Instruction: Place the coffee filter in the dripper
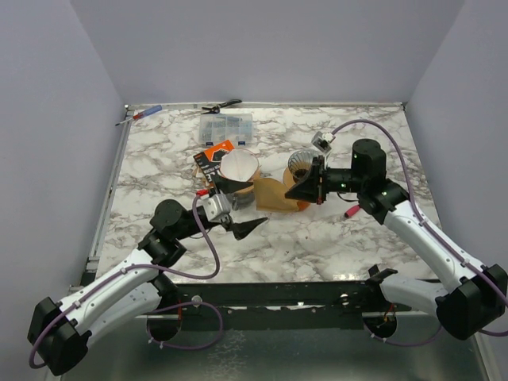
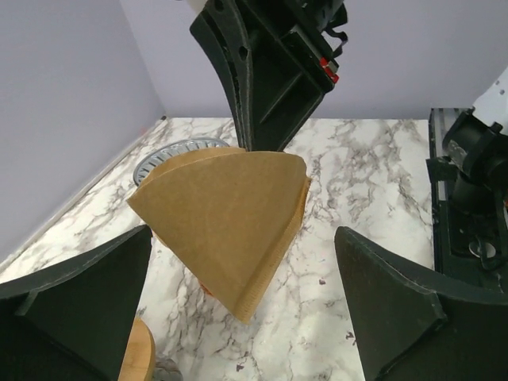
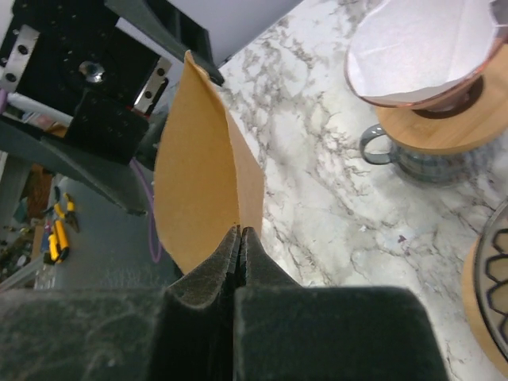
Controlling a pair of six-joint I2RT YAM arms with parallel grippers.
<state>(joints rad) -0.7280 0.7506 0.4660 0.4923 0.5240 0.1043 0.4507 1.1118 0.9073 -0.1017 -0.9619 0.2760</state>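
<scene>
My right gripper [image 1: 304,187] is shut on the top edge of a folded brown coffee filter [image 1: 274,195] and holds it above the table; the closed fingertips [image 3: 240,232] pinch the paper [image 3: 198,178]. My left gripper [image 1: 240,208] is open and empty, its jaws either side of the filter's pointed lower end [image 2: 230,230] without touching it. A glass dripper [image 1: 239,167] lined with a white filter stands on a wooden collar just behind my left gripper, and also shows in the right wrist view [image 3: 421,55]. A second, wire-mesh dripper [image 1: 302,164] stands behind my right gripper.
An orange and black packet [image 1: 213,159] lies left of the glass dripper. A clear plastic box [image 1: 226,125], pliers [image 1: 222,104] and a screwdriver [image 1: 147,113] lie at the back. A red pen [image 1: 352,211] lies under my right arm.
</scene>
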